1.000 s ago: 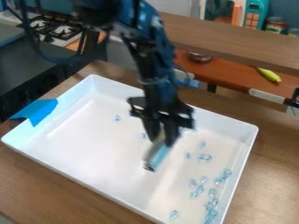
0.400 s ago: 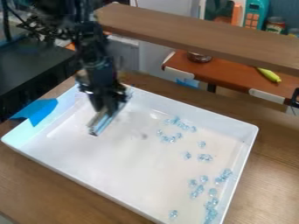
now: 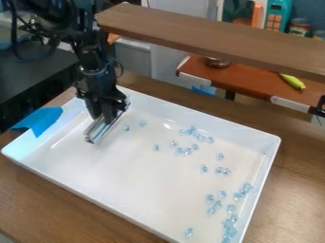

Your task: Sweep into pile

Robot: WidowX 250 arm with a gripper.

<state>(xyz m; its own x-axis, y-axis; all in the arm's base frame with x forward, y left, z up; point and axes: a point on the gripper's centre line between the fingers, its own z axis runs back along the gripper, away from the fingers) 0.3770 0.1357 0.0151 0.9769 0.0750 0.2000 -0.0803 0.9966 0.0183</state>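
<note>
Spreading beneath the white tray (image 3: 127, 182), the wooden table (image 3: 38, 194) seems steady; a brown shelf (image 3: 209, 33) spans the far side. At the tray's far left, the gripper (image 3: 105, 114) pinches a shiny bar (image 3: 94, 132), probably stiff and light, best held at its upper end. Bluish beads (image 3: 244, 190), scattered mostly right and far, look slippery and may roll when pushed.
</note>
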